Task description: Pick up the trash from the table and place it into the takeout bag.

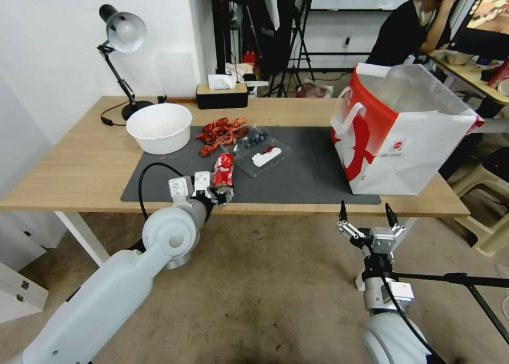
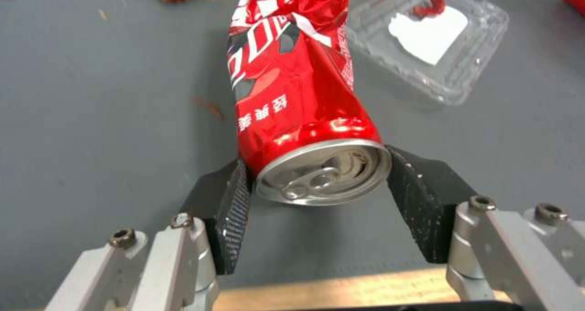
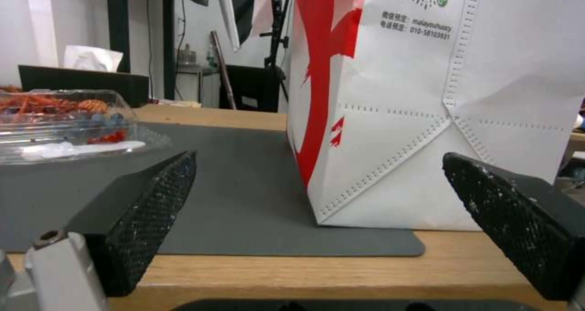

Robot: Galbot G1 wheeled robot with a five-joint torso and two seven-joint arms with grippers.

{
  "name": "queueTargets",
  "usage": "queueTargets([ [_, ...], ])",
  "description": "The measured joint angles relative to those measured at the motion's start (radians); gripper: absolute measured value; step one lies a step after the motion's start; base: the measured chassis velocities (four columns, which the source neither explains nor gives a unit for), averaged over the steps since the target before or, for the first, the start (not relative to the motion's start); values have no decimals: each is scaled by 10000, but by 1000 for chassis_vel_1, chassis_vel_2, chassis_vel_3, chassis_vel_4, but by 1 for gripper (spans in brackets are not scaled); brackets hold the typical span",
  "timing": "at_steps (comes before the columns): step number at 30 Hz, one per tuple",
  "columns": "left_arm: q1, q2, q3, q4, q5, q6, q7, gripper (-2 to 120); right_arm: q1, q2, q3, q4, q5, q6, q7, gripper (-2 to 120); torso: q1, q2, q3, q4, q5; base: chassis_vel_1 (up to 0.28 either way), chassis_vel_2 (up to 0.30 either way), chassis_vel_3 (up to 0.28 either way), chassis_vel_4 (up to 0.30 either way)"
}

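Soda can, crushed and red, lies on the dark mat near the front edge of the worktop, its opened top end towards us. Our left end effector has its two black fingers on either side of that top end; in the left wrist view both pads are touching the can's sides by the rim, so we judge the grasp to be made.

We expect the can to be very light and thin-walled: already buckled, it will give further under pressure, and its glossy skin may slide in the pads. The rolled rim at the top is the stiffest part, so taking hold just below it seems sound, while the creased middle would fold.

Our right end effector hangs released, fingers spread, just off the front edge of the worktop and facing the lower corner of the takeout bag. That bag stands upright with its mouth open at the right end of the mat, well apart from the can.

Other litter lies beyond the can: a clear plastic box, red scraps and a white bowl
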Motion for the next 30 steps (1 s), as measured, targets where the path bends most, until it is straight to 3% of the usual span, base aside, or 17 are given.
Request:
queueTargets([
  [2,107,110,-46,41,969,-328,710,52,2,-1,-5,0,-3,0,0,100,0,0,0,0,0,0,0,0,0],
  [4,132,152,-59,75,1299,-478,980,52,2,-2,-6,0,-4,0,0,100,0,0,0,0,0,0,0,0,0],
  [6,166,332,-78,283,2384,-1360,2199,52,6,-3,-15,0,-6,0,0,100,0,0,0,0,-1,0,0,0,0],
  [7,166,332,-78,283,2384,-1360,2199,52,6,-3,-15,0,-6,0,0,100,0,0,0,0,-1,0,0,0,0],
  [9,141,459,-84,527,3070,-2163,3162,52,11,0,-21,0,-11,0,-2,100,0,0,0,0,0,0,0,0,0],
  [10,28,574,-55,795,3541,-2932,4039,52,12,5,-26,0,-16,0,-3,100,0,0,0,1,-1,0,0,0,0],
  [11,28,574,-55,795,3541,-2932,4039,52,12,5,-26,0,-16,0,-3,100,0,0,0,1,-1,0,0,0,0],
  [13,-182,667,44,1095,3871,-3709,4936,52,13,13,-32,0,-22,1,-4,100,0,0,0,1,0,0,0,0,0],
  [14,-495,756,198,1412,4104,-4372,5777,52,14,18,-33,0,-27,2,-5,100,0,0,0,0,-2,0,0,0,0],
  [15,-495,756,198,1412,4104,-4372,5777,52,14,18,-33,0,-27,2,-5,100,0,0,0,0,-2,0,0,0,0],
  [18,-1395,870,668,2048,4373,-5354,7009,52,14,15,-31,0,-31,4,-5,100,0,0,0,0,0,0,0,0,0],
  [23,-2756,917,1495,2772,4159,-6099,7985,52,1,7,-11,0,-32,5,-2,100,0,0,1,-1,0,0,0,0,0],
  [27,-3607,904,2150,3073,3910,-6261,8298,52,0,7,10,1,-32,9,0,100,0,0,2,1,2,0,0,0,0],
  [30,-5019,704,3400,3477,3553,-6327,8360,52,0,13,27,5,-32,10,3,100,1,0,2,0,3,0,0,0,0],
])
